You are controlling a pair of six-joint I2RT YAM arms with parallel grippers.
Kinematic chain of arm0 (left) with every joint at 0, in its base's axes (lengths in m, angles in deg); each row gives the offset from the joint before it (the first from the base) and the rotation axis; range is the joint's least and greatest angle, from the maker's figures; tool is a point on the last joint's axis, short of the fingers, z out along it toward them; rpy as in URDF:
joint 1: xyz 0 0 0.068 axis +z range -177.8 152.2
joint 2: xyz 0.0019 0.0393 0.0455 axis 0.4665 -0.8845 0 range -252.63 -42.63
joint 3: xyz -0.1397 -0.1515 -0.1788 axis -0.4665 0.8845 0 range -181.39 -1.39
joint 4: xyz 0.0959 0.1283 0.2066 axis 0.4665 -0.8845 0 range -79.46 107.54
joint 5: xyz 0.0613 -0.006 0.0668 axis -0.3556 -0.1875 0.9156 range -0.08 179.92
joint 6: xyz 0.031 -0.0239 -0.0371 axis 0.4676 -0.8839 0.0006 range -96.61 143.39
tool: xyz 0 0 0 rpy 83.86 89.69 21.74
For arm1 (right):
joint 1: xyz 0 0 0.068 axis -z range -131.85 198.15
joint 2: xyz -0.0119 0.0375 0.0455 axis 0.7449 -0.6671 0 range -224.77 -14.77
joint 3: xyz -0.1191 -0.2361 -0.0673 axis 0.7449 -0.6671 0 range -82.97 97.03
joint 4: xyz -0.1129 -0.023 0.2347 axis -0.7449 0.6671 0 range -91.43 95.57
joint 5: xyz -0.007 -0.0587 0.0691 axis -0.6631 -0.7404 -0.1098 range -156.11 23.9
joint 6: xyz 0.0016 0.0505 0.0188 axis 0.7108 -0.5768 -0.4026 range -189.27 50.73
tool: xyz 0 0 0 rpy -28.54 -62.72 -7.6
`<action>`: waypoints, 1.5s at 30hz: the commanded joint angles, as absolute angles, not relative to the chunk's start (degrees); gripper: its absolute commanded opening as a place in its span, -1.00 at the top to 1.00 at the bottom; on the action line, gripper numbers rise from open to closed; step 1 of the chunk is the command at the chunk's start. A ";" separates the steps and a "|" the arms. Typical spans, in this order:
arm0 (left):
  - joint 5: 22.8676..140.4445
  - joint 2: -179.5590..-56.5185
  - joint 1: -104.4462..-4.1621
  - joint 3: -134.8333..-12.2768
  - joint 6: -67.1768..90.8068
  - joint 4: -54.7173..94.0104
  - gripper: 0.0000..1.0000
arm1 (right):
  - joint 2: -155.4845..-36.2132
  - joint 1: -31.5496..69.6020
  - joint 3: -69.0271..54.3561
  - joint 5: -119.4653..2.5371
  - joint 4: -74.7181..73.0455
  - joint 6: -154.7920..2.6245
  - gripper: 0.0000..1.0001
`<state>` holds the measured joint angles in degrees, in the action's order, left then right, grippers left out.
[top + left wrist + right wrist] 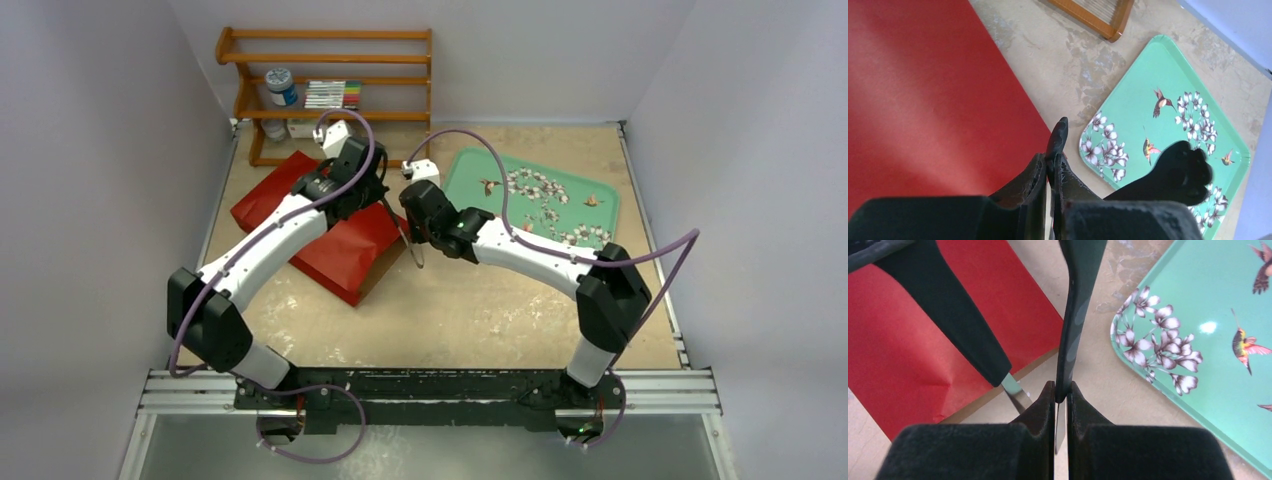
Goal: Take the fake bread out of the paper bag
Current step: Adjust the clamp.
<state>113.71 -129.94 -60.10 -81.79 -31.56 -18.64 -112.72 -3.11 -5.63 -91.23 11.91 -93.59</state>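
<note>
Right gripper first: clamped tight on a flat dark strip that runs up and away from the fingertips. The strip is glossy and smooth, thin as a blade seen edge-on. Beside it a second dark blade slants down over the bag and ends in a shiny metal tip. What tool these belong to, I can't say. Over to the left gripper, clenched as well, with a thin dark sliver poking out between its fingers. It hovers just off the bag's right edge.

Now the paper bag. It lies flat on the table, left of centre, partly under the left arm. It's red and matte outside, with a soft crease near one corner. A line of brown kraft shows along the near-right edge, where the mouth seems to be. It looks slack and light, the sort of paper that slides or crumples if tugged.

And the bread? Not one piece on show in any view. My read is that it's all inside the bag, so nothing is out yet and the whole job lies ahead: open the mouth, reach in, bring the pieces out.

To the right sits the green tray, glossy with rounded corners, printed with white blossoms and hummingbirds, and no bread shows on it. At the back stands a wooden rack.
</note>
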 commanded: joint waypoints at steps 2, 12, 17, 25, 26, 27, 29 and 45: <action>118.42 -122.62 -60.32 -79.07 -32.28 -22.67 1.00 | -111.18 1.23 -3.24 -90.77 9.15 -93.97 1.00; 125.13 -113.55 -60.24 -72.12 -36.88 -25.21 1.00 | -109.00 5.13 -6.84 -89.99 9.90 -94.79 1.00; 126.77 -110.90 -60.24 -70.39 -38.42 -26.34 1.00 | -107.31 6.15 -8.49 -90.19 10.12 -94.73 1.00; 130.08 -106.15 -60.24 -69.08 -38.86 -31.22 1.00 | -105.03 7.45 -10.37 -90.37 10.51 -94.42 1.00; 130.35 -105.80 -60.21 -69.03 -38.87 -31.81 1.00 | -104.77 7.51 -10.64 -90.46 10.59 -94.48 1.00; 130.75 -105.47 -60.23 -68.98 -38.84 -32.62 1.00 | -104.44 7.69 -10.90 -90.60 10.63 -94.49 1.00; 131.46 -104.77 -60.24 -68.70 -38.83 -33.96 1.00 | -103.65 8.16 -11.43 -90.87 10.65 -94.39 1.00; 120.26 -113.65 -60.24 -68.63 -33.05 -14.24 1.00 | -102.04 7.45 -11.80 -83.75 10.72 -85.85 1.00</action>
<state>118.58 -109.02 -61.48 -68.21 -42.01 -17.81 -103.23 4.08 -11.38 -77.92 6.36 -92.65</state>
